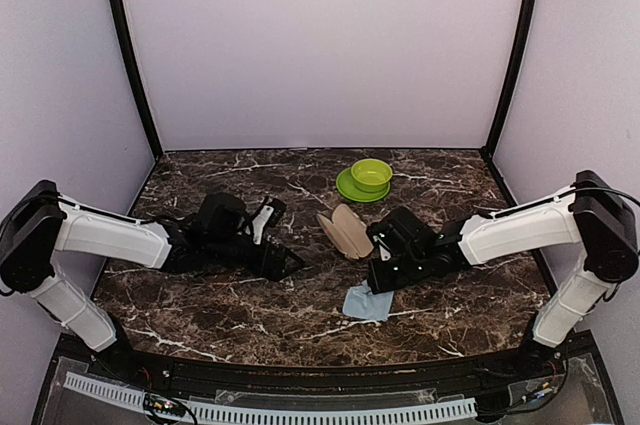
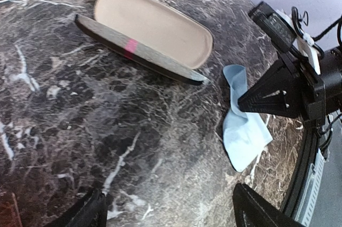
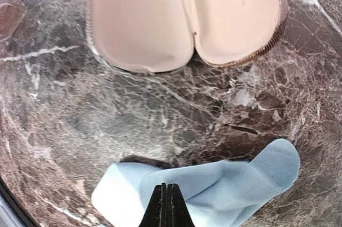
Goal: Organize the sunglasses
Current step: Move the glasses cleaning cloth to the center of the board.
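The open sunglasses case (image 1: 345, 230), beige inside, lies on the marble table (image 1: 250, 325); it also fills the top of the right wrist view (image 3: 181, 18) and shows in the left wrist view (image 2: 155, 24). A light blue cloth (image 1: 367, 302) lies just in front of it. My right gripper (image 3: 166, 205) is shut with its tips pinching a raised fold of the cloth (image 3: 224, 184). My left gripper (image 2: 171, 213) stands open over bare marble, left of the case. A brownish lens-like piece (image 3: 10, 10) shows at a frame edge; the sunglasses are not clearly seen.
A green bowl on a green plate (image 1: 368, 178) stands behind the case. The right arm (image 2: 299, 88) reaches in over the cloth (image 2: 243, 131) in the left wrist view. Walls close off the back and both sides.
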Robot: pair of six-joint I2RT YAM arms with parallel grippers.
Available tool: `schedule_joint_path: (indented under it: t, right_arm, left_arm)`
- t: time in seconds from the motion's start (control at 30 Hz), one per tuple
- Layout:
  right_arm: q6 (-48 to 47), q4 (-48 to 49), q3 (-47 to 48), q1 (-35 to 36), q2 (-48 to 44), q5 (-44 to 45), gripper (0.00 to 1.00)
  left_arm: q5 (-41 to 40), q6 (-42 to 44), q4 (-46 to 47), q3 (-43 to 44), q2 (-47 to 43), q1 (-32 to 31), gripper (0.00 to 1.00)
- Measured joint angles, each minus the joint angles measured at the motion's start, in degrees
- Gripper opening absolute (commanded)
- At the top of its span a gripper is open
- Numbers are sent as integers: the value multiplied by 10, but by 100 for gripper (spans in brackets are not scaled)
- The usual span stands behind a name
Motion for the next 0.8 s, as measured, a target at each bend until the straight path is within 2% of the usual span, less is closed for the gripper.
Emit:
schedule_joint_path:
  t: [0.13, 0.5, 0.8]
  right_arm:
    - [9, 16, 0, 2, -10, 2, 0]
    - [9, 12, 24, -9, -11, 21, 0]
    - [9, 7, 14, -42, -47, 29, 3]
  left_arm:
    - [25, -1, 10, 7, 23, -21, 78]
    - [50, 19, 14, 54, 108, -77, 76]
    - [-5, 58, -36, 142, 179, -151, 70]
